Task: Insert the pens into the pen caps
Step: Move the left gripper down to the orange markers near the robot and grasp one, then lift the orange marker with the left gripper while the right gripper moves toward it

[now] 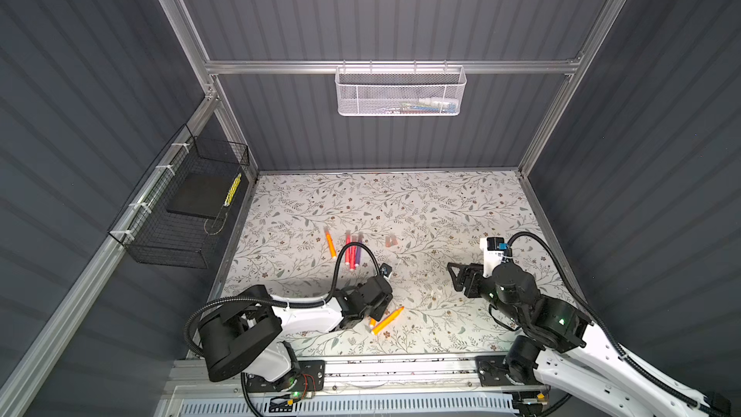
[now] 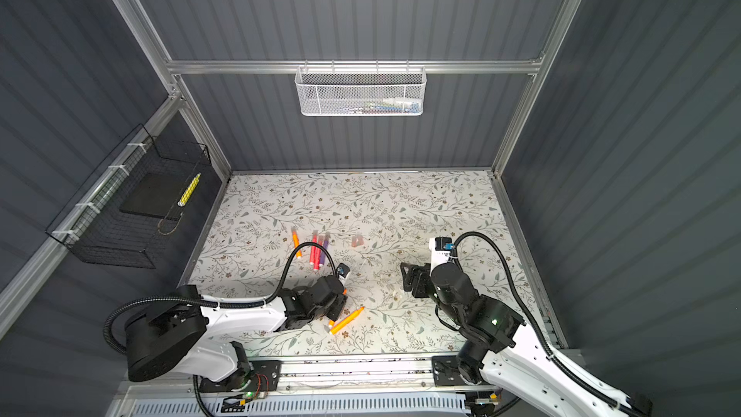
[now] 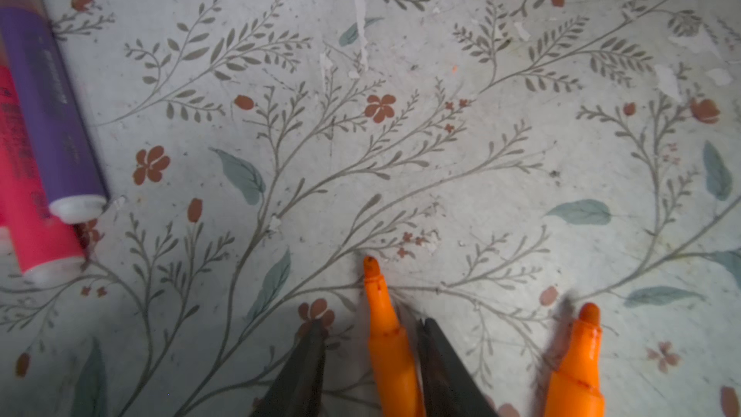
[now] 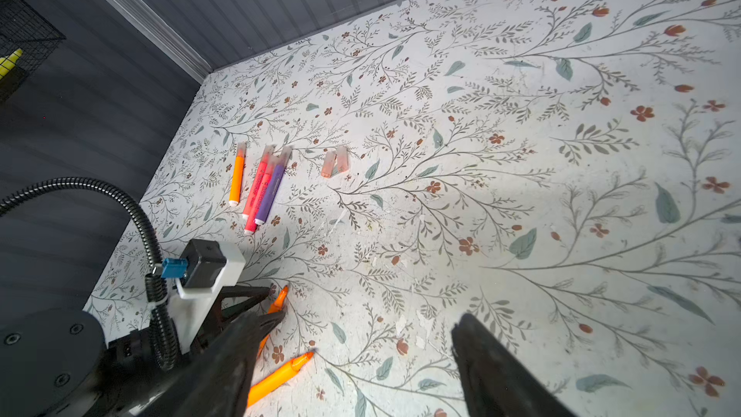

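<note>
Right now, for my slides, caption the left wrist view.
Left gripper straddles an uncapped orange pen; second orange pen lies alongside.

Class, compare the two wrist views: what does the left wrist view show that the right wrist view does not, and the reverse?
Left wrist only: the gap between one left gripper finger and the orange pen it straddles. Right wrist only: two loose caps, a capped orange pen, the open right gripper. Both: that pen, a second uncapped orange pen, the purple pen, the floral table.
</note>
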### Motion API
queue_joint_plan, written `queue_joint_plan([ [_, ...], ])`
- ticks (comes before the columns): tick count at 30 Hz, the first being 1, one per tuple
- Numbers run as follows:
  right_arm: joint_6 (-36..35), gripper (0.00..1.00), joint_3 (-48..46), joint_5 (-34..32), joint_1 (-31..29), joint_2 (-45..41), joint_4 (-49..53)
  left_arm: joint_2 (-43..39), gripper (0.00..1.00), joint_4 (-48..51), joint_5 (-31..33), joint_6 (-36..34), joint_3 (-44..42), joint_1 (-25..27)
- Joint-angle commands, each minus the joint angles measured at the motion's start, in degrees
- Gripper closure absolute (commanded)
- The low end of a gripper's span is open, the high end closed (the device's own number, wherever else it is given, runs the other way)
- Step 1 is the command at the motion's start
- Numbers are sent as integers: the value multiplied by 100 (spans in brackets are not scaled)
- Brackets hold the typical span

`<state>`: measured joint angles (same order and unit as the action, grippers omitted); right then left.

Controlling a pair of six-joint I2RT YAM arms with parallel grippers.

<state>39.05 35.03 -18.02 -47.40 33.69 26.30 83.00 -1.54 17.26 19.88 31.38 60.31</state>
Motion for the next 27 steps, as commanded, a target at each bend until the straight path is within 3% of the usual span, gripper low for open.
queue_joint_plan([
  [1,59,22,-62,33,7,-21,-28,-293,59,602,-140,377,125,-20],
  [8,68,22,-65,69,11,49,-50,-403,55,863,-418,559,210,-20],
  [19,64,22,-74,87,11,67,-72,334,55,1081,-594,612,573,6],
  [27,81,22,-91,78,11,87,-114,501,78,1120,-618,561,669,59],
])
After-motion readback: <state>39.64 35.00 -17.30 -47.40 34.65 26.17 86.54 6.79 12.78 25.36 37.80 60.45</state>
